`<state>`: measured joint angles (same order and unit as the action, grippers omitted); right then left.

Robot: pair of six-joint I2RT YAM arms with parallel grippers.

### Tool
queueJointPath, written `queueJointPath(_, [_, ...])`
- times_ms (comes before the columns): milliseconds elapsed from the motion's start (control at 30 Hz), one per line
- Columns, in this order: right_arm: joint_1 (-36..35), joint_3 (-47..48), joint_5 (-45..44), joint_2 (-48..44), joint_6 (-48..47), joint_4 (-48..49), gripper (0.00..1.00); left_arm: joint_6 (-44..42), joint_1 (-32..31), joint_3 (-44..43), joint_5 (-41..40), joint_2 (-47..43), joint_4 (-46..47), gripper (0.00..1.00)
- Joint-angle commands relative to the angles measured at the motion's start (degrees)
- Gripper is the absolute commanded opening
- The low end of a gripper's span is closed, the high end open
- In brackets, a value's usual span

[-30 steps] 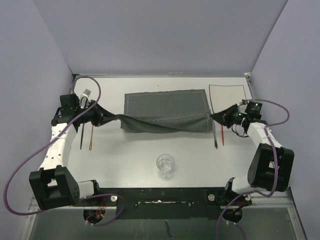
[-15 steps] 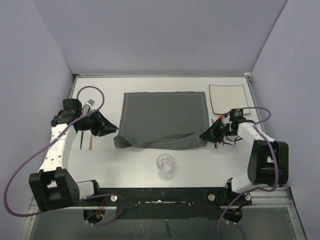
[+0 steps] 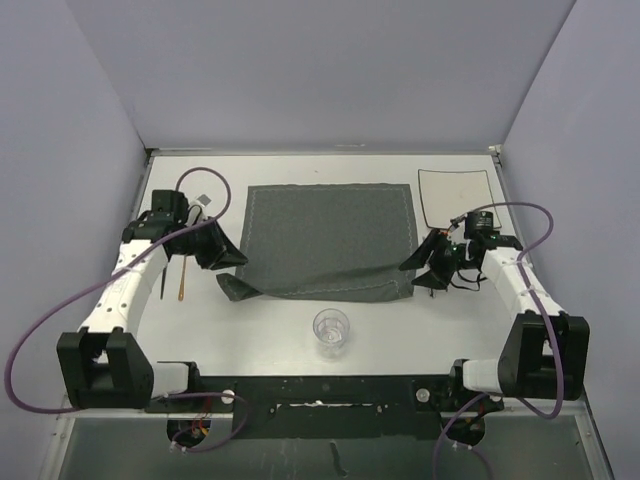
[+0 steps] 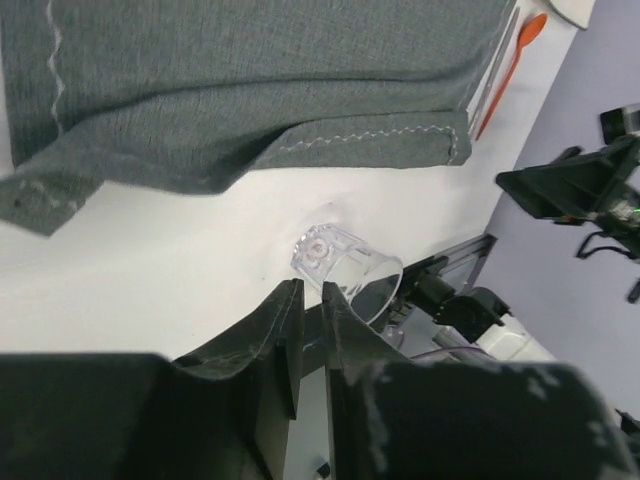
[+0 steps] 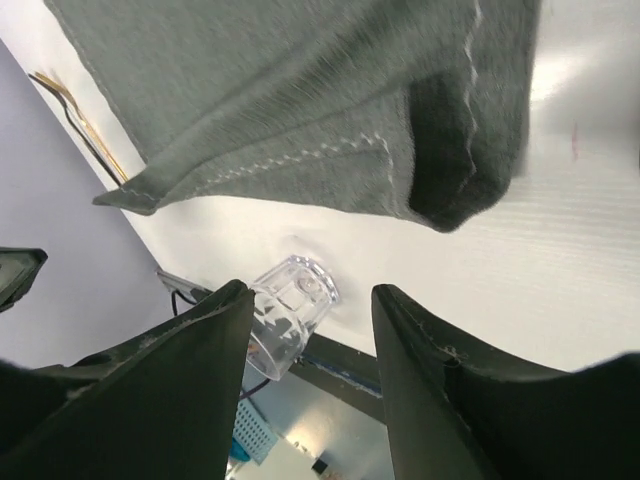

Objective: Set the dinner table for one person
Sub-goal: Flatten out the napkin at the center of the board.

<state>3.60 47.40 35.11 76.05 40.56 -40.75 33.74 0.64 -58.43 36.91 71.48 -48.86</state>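
Note:
The dark grey placemat [image 3: 330,235] lies on the white dinner table [image 3: 250,330]. Its near edge is rumpled and its near-left corner [image 3: 233,288] sticks out. My left gripper [image 3: 232,262] hovers well above that corner, its jaws almost together with nothing between them [image 4: 312,285]. By the mat's near-right corner, which is folded under [image 5: 460,190], my right gripper [image 3: 412,268] stands open and empty [image 5: 310,290]. A clear plastic cup [image 3: 331,330] stands in front of the mat, and shows beyond the fingers as the cup [image 4: 345,265] and the cup [image 5: 290,310].
A white square plate [image 3: 455,195] sits at the back right. A black utensil [image 3: 163,278] and an orange-handled one [image 3: 182,280] lie left of the mat. An orange spoon [image 4: 515,55] and a grey utensil [image 4: 495,70] lie right of it. Purple walls enclose three sides.
Both grippers held the mat's near corners up a second ago; now the mat has dropped onto the table. The right gripper has opened, and the left has let go and drifted rightward.

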Motion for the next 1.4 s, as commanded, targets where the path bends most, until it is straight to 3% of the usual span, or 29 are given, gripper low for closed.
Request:
queueJointPath(0, [-0.17,9.38,-2.79,-0.97,-2.66,-1.46,0.52,-2.18,-5.58,-8.60,-7.18,8.67,5.74,0.07])
queueJointPath(67, [-0.17,13.05,-4.15,0.85,-2.93,-1.39,0.51,-3.18,-7.07,-11.84,-9.23,13.85,5.86,0.00])
queueJointPath(133, [-0.26,16.29,-5.92,3.06,-2.79,-0.12,0.45,-4.30,-8.48,-15.62,-11.85,19.72,5.40,0.00])
queueJointPath(200, [-0.41,19.64,-8.08,6.38,-2.89,1.36,0.30,-5.08,-9.85,-18.87,-14.31,25.33,5.26,0.00])
queueJointPath(267, [-0.63,23.65,-9.41,11.61,-3.80,1.91,0.03,-5.42,-10.65,-22.04,-16.28,31.03,4.68,0.00])
queueJointPath(300, [-0.87,25.81,-9.93,16.03,-4.39,1.44,0.00,-5.48,-11.00,-24.08,-16.85,33.55,4.46,0.00])
queueJointPath(500, [-3.99,35.31,-12.44,33.23,-6.65,0.66,0.00,-5.78,-11.97,-32.69,-18.99,45.93,2.90,0.00])
queueJointPath(833, [-10.83,49.47,-19.95,50.35,-7.80,-2.17,0.00,-6.52,-11.74,-46.40,-21.60,56.90,-2.15,0.00])
queueJointPath(1100, [-12.31,61.57,-22.71,58.11,-8.83,-7.22,0.00,-6.41,-10.92,-59.30,-21.86,67.33,-7.28,0.00])
queueJointPath(1367, [-12.32,63.79,-24.74,58.60,-8.78,-8.60,0.00,-6.05,-8.91,-77.18,-22.05,78.39,-14.51,0.00])
